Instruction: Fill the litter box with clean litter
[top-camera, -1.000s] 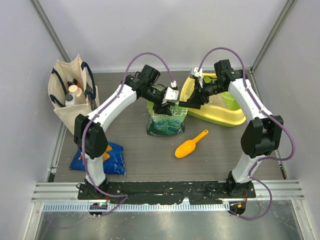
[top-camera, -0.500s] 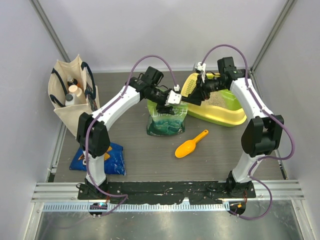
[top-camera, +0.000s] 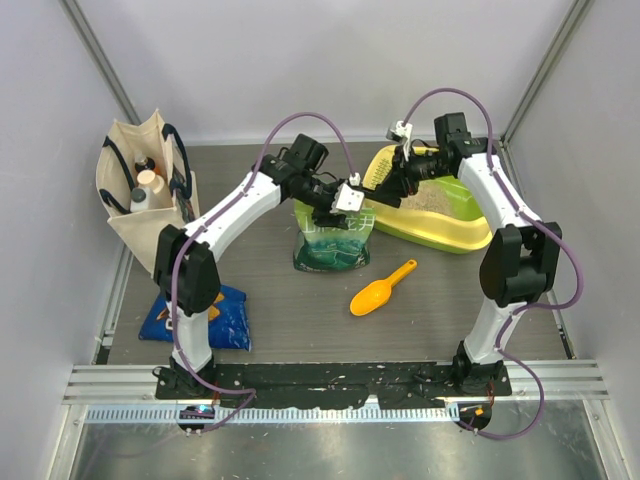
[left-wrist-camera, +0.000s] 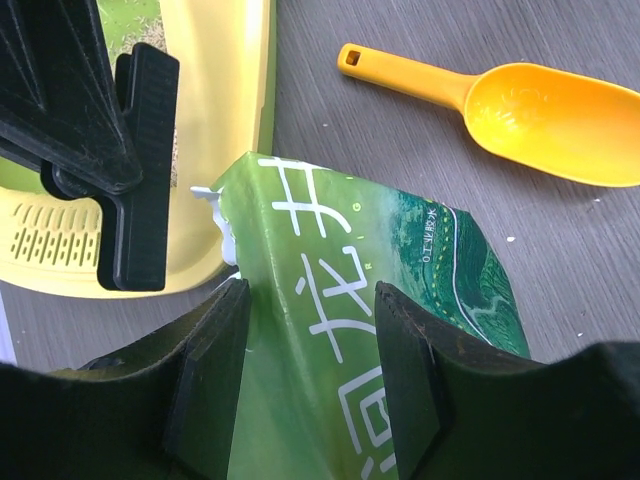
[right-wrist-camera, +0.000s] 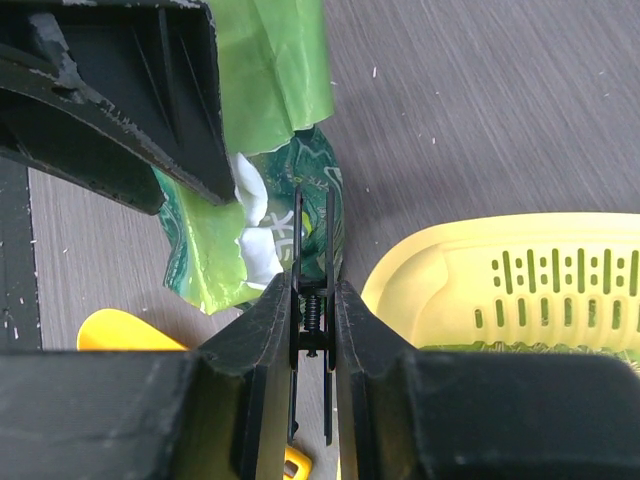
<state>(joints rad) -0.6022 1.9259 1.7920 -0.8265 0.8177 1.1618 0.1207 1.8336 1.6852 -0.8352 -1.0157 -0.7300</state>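
The litter box (top-camera: 452, 238), yellow-rimmed with a slotted grate (top-camera: 376, 176), stands at the back right. Pale beige litter (top-camera: 440, 203) lies in its green basin. A green printed pouch (top-camera: 335, 242) stands upright just left of it. My left gripper (top-camera: 340, 205) is closing on the pouch's top (left-wrist-camera: 380, 260), one finger on each side. My right gripper (top-camera: 388, 192) is shut on a black spring clip (right-wrist-camera: 312, 290), held beside the pouch's torn top corner and over the box's rim (left-wrist-camera: 235, 90). The clip also shows in the left wrist view (left-wrist-camera: 140, 170), apart from the pouch.
An orange scoop (top-camera: 383, 288) lies on the table in front of the pouch and box. A blue snack bag (top-camera: 212, 320) lies at the front left by the left arm's base. A canvas tote (top-camera: 140, 195) with bottles stands at the back left. Walls enclose the table.
A second ago both grippers sat in nearly the same places at the pouch's top. The right one has shifted a little back, carrying the clip. Little has moved in the last half second.
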